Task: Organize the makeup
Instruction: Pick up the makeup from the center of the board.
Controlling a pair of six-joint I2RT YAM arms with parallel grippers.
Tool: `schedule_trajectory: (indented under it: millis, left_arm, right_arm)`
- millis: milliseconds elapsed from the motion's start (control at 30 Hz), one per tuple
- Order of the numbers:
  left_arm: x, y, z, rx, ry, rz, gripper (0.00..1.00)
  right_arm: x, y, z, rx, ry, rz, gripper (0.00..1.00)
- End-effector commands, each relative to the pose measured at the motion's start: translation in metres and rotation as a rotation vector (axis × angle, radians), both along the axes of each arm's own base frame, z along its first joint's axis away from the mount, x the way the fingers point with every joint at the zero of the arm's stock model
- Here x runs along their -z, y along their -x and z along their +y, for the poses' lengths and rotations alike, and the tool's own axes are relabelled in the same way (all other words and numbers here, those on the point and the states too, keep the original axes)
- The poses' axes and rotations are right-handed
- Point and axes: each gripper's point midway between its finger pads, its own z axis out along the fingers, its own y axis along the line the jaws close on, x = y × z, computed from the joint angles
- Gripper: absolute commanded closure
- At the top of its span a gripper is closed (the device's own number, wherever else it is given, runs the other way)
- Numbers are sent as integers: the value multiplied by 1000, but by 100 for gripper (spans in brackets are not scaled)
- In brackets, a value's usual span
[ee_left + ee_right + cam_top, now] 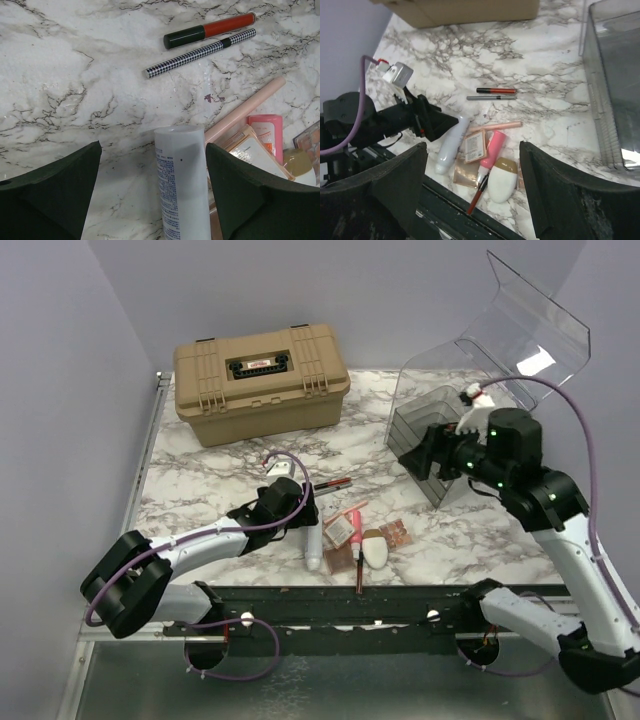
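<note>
One white plastic tube lies on the marble table at the left of a loose cluster near the front edge. The left gripper is low over it, its jaws spread wide on either side of the tube's flat end and not pressed against it. Small blue print runs down the tube, too fine to read.

Beside the tube lie one pink tube, one white oval piece with a tan cap, and three square eyeshadow palettes, partly overlapping. One peach stick rests slantwise at the top of the cluster, and one thin red pencil lies at the table's near edge. A little apart, farther back, one red tube with a dark cap and one houndstooth-patterned pencil lie side by side.

The right gripper hangs raised above the table, jaws wide and empty, just beside the clear plastic bin with grey drawers and a raised lid. One tan hard case stands shut at the back; its lid label is too small to read.
</note>
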Motion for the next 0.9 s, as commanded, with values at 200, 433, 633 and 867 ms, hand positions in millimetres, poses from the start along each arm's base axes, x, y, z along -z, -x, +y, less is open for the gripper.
schedule_trajectory:
  millis: [200,433,633,867]
  left_arm:
    - [-3,19,-9,105,56,28,16]
    - [-4,62,-20,188,197,118,17]
    - [15,79,-20,177,151,165,22]
    - [28,73,-22,172,24,164,37]
  right_arm:
    - [26,-16,54,121,226,30,19]
    - [44,-20,80,53,187,62,19]
    - [79,-16,116,-56,141,181,18]
    - [96,-10,136,-117,63,231,19]
